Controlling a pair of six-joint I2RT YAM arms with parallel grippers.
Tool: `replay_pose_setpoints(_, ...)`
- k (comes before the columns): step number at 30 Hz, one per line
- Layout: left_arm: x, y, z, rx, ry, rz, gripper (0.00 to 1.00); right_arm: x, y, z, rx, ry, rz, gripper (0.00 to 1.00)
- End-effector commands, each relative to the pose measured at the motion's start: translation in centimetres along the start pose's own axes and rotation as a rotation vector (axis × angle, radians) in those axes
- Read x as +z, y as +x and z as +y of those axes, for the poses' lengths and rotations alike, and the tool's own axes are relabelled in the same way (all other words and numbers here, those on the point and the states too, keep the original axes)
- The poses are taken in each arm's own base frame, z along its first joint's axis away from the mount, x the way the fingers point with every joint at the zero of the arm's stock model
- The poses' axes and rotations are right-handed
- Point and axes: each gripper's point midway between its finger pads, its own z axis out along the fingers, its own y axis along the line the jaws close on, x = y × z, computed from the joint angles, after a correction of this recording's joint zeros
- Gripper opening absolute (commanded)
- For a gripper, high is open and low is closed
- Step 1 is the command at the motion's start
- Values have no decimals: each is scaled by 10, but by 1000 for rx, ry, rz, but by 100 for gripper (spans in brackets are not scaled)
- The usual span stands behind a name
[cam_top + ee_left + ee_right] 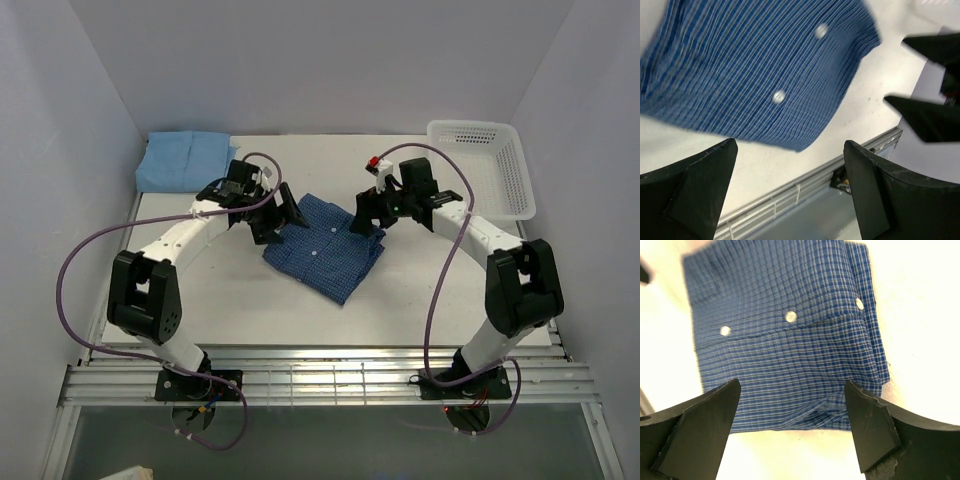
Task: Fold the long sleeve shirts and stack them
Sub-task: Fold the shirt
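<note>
The dark blue checked shirt [325, 245] lies folded in a rectangle at the table's middle, white buttons facing up. It also shows in the left wrist view [755, 65] and the right wrist view [785, 345]. The plain light blue shirt [185, 160] lies folded at the back left corner. My left gripper [280, 222] is open and empty, just off the checked shirt's left edge. My right gripper [362, 218] is open and empty, above the shirt's back right corner. Neither gripper holds cloth.
A white plastic mesh basket [480, 165] stands at the back right. The table's metal front rail [805, 185] shows in the left wrist view. White walls close in the table on three sides.
</note>
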Motion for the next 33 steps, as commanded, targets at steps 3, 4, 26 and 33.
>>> replay_pose_setpoints(3, 4, -67, -49, 154, 77, -112, 98, -26, -13, 25, 92, 23, -58, 90)
replay_pose_setpoints(4, 23, -72, -43, 146, 68, -81, 98, -24, -5, 25, 107, 26, -46, 90)
replay_pose_setpoints(26, 160, -101, -8, 156, -2, 39, 98, 36, 120, -35, 309, 199, 273, 90)
replay_pose_setpoints(33, 139, -85, 69, -3, -178, 55, 98, 41, 128, -51, 215, 158, 306, 90)
